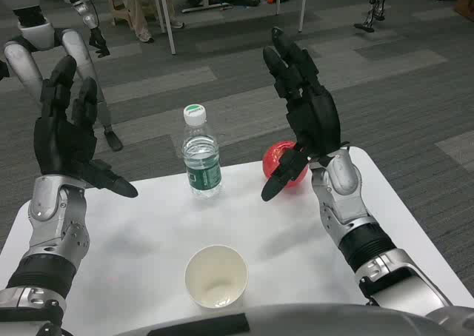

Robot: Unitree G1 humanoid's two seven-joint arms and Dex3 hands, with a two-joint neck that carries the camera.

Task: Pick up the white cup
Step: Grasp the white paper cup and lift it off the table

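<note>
Both hands, left (pixel 68 132) and right (pixel 305 106), raised, spread, empty; red ball (pixel 280 158) half hidden behind right; white cup (pixel 215 277) untouched.

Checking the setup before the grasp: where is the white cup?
The white cup stands upright at the table's near edge, centred between both raised hands, in front of the water bottle.

A single head-mounted camera looked forward and steeply down over the white worktop (pixel 148 225) from close above its near edge. Beyond the far edge, it took in grey carpeted floor (pixel 385 77).
</note>
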